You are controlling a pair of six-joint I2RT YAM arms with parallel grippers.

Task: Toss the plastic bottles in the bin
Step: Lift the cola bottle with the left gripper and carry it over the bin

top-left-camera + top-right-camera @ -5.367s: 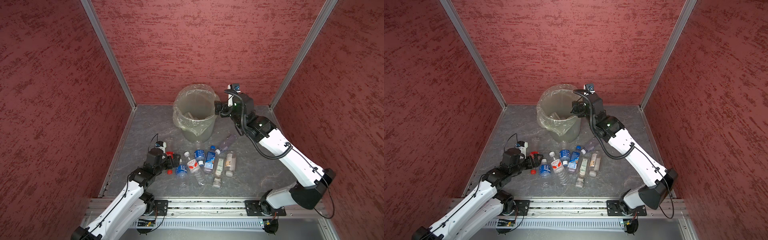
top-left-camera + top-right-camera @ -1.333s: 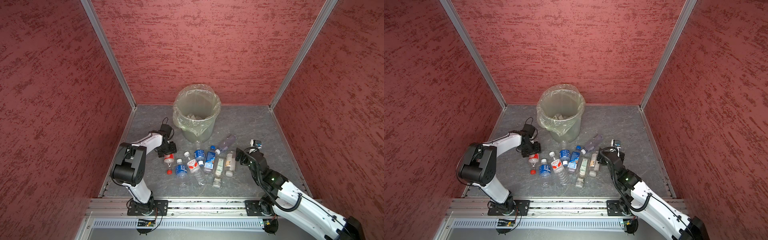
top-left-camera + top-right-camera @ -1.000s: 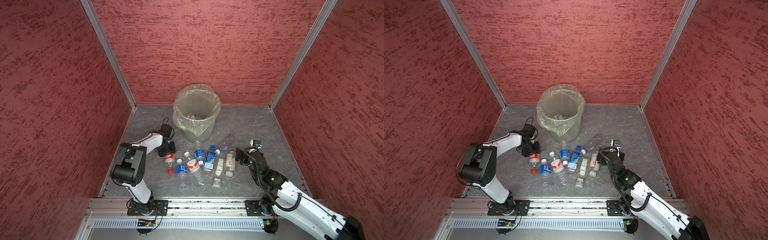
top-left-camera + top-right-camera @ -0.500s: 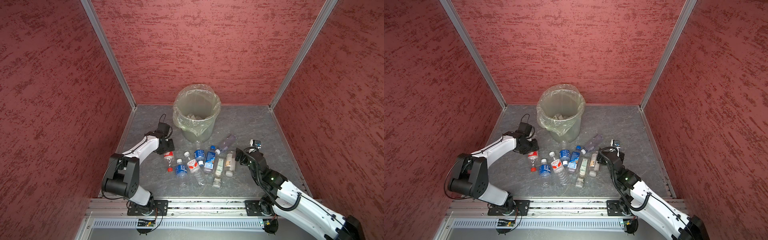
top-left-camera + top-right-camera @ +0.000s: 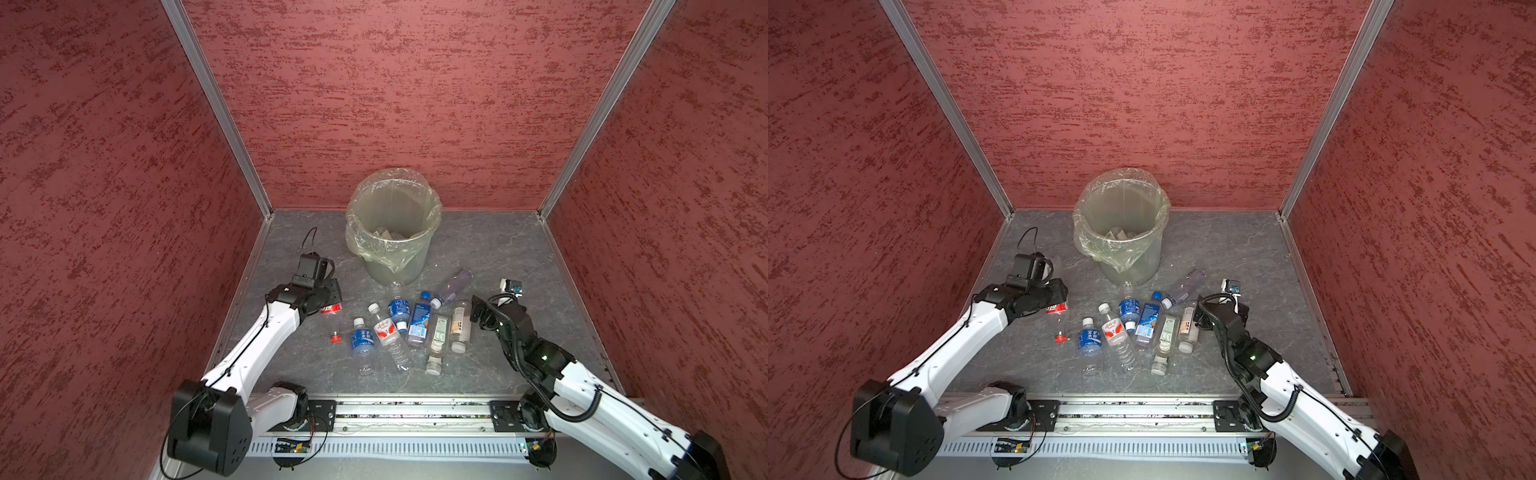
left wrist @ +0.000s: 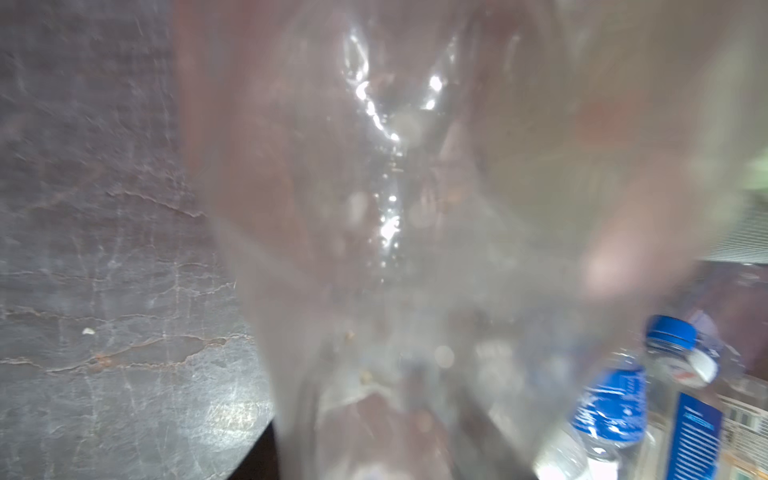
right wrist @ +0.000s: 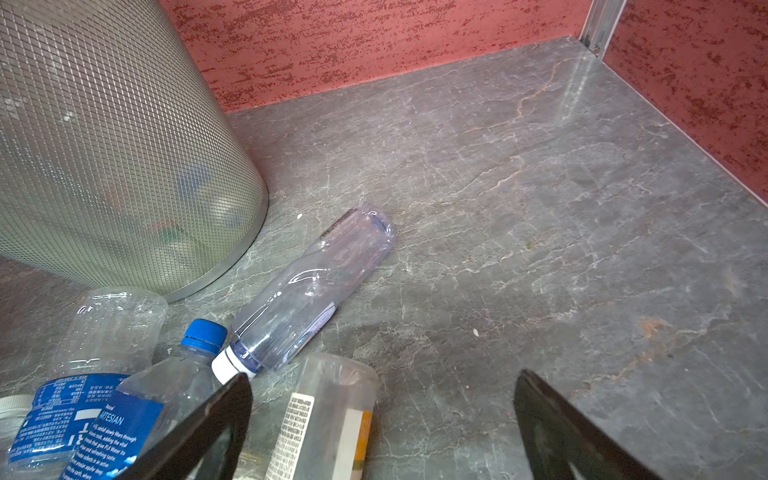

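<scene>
Left gripper (image 5: 1060, 300) clamped on red-labelled bottle (image 5: 1057, 308), red cap toward the rail (image 5: 1142, 415). Other bottles (image 5: 1090, 337) lie clustered in front of bin (image 5: 1133, 257); right gripper (image 5: 1199, 318) just beside them.

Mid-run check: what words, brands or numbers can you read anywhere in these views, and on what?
"ARTESIAN": on the dark-blue label of the blue-capped bottle, right wrist view.
Fine print beneath it: too small to read.
Barcode and print on the white-label bottle: unreadable.
White lettering on the red-label bottle: cut off, unreadable.
White characters on the white-capped blue-label bottle: too small to read.
On the bin: no text.
</scene>
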